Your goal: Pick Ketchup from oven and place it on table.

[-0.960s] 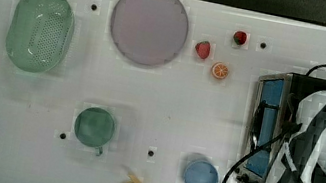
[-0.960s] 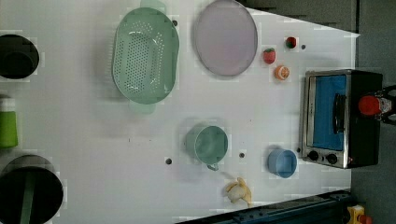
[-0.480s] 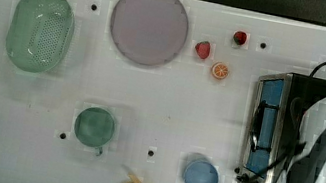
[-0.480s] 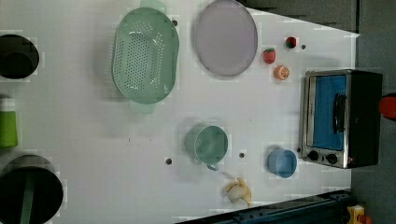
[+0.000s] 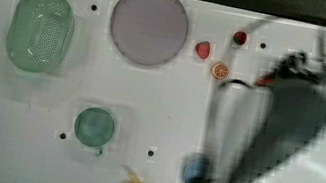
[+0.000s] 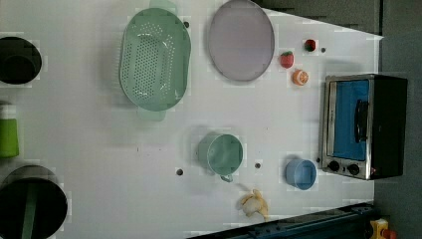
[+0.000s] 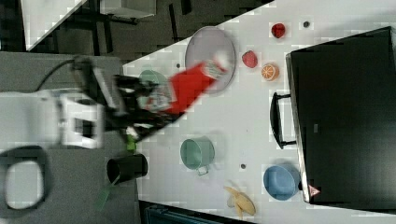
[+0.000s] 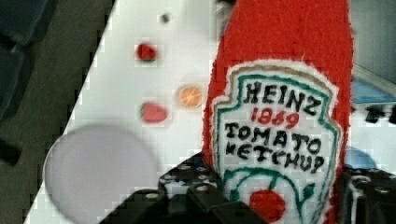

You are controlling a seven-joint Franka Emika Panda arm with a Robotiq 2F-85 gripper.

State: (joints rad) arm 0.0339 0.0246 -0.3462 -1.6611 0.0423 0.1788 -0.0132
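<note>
The Ketchup (image 8: 275,116), a red bottle with a white-and-red label, stands close in the wrist view between my gripper's (image 8: 275,205) dark fingers (image 8: 187,198). In the right view my gripper (image 7: 149,100) is shut on the Ketchup's (image 7: 189,86) lower half and holds it well above the table (image 7: 243,121), tilted, with the white cap pointing toward the grey plate. The oven (image 6: 363,124) sits at the left view's right edge of the table (image 6: 124,159), with its blue glass door and dark handle in sight. The black oven (image 7: 345,116) also stands apart from the bottle in the right view.
On the table are a green colander (image 6: 155,64), a grey plate (image 6: 241,40), a green cup (image 6: 221,154), a blue bowl (image 6: 301,174), a banana (image 6: 254,204), a strawberry (image 6: 286,59) and an orange slice (image 6: 300,77). My blurred arm (image 5: 290,134) covers the top view's right side.
In the top view my arm has risen toward the camera and now covers the oven. In the left view the red bottle beside the oven has been lifted out of sight by my gripper.
</note>
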